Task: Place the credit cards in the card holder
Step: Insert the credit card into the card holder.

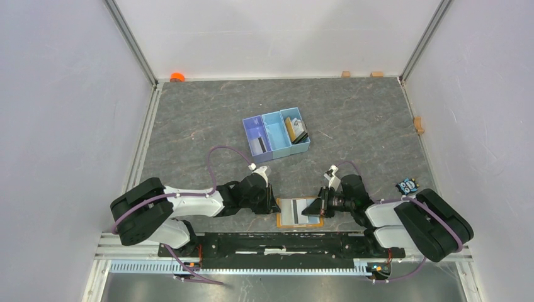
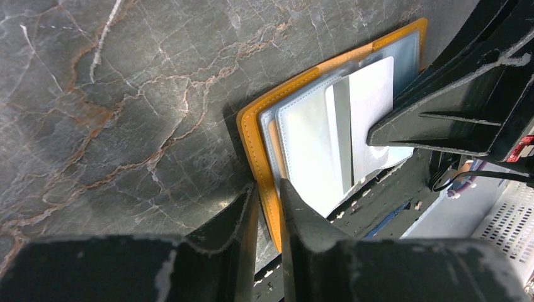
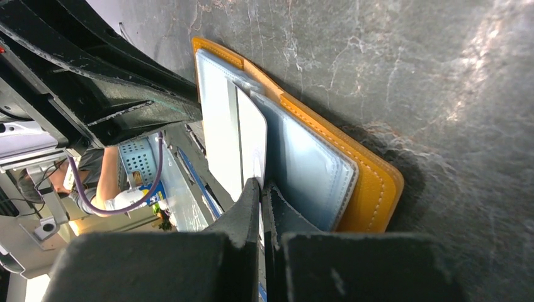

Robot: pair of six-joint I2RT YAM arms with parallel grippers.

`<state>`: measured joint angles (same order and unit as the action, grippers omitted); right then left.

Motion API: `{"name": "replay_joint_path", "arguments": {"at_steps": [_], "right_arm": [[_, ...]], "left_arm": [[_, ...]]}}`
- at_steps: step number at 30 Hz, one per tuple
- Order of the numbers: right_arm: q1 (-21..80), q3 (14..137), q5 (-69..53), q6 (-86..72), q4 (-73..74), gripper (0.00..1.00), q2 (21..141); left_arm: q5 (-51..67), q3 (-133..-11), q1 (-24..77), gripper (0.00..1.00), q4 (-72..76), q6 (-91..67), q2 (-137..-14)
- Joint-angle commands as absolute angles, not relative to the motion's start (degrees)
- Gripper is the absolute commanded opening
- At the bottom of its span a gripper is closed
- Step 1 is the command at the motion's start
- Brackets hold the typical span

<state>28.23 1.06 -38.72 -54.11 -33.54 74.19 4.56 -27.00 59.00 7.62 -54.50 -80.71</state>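
Observation:
The orange-tan card holder (image 1: 300, 212) lies open at the table's near edge, its clear sleeves up. My left gripper (image 1: 273, 204) is shut on its left orange edge (image 2: 267, 201). My right gripper (image 1: 319, 207) is shut on a pale grey credit card with a dark stripe (image 2: 368, 113), which lies flat over the sleeves. In the right wrist view the fingertips (image 3: 260, 189) pinch that card (image 3: 252, 135) over the card holder (image 3: 371, 185). I cannot tell whether the card's far end is inside a sleeve. More credit cards (image 1: 296, 129) stand in the tray.
A blue three-compartment tray (image 1: 277, 133) sits mid-table, with a dark card (image 1: 257, 145) in its left compartment. A small black-and-blue gadget (image 1: 407, 185) lies at the right. The black base rail (image 1: 283, 242) runs just below the card holder.

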Motion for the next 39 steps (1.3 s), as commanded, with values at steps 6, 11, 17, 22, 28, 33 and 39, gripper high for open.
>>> {"name": "replay_joint_path", "arguments": {"at_steps": [6,11,17,22,28,33,39], "right_arm": [[30.5,-2.7,-27.3,-54.0,-30.9,0.0,76.2],[32.4,-3.6,-26.0,-56.7,-33.8,0.0,76.9],[35.0,-2.8,-25.1,-58.9,-36.6,0.0,78.7],[36.6,-1.5,-23.8,-59.8,-36.5,0.04,79.1],[38.0,-0.4,-22.5,-58.8,-33.9,0.13,78.6],[38.1,3.7,-17.3,-53.4,-22.1,0.2,72.6],[38.3,8.6,-12.4,-47.6,-9.1,0.29,66.4]], "left_arm": [[4.3,-26.5,59.9,0.25,6.9,-55.4,-82.5],[4.6,-26.3,59.9,0.24,7.7,-55.4,-82.4],[4.9,-25.8,59.9,0.22,8.6,-55.7,-82.4],[5.1,-25.4,60.0,0.2,9.8,-56.1,-82.1],[4.9,-25.1,60.1,0.13,10.5,-56.2,-82.5],[2.5,-24.0,60.1,0.02,9.2,-55.9,-82.5],[1.9,-23.7,60.1,0.02,9.2,-55.9,-82.8]]}}
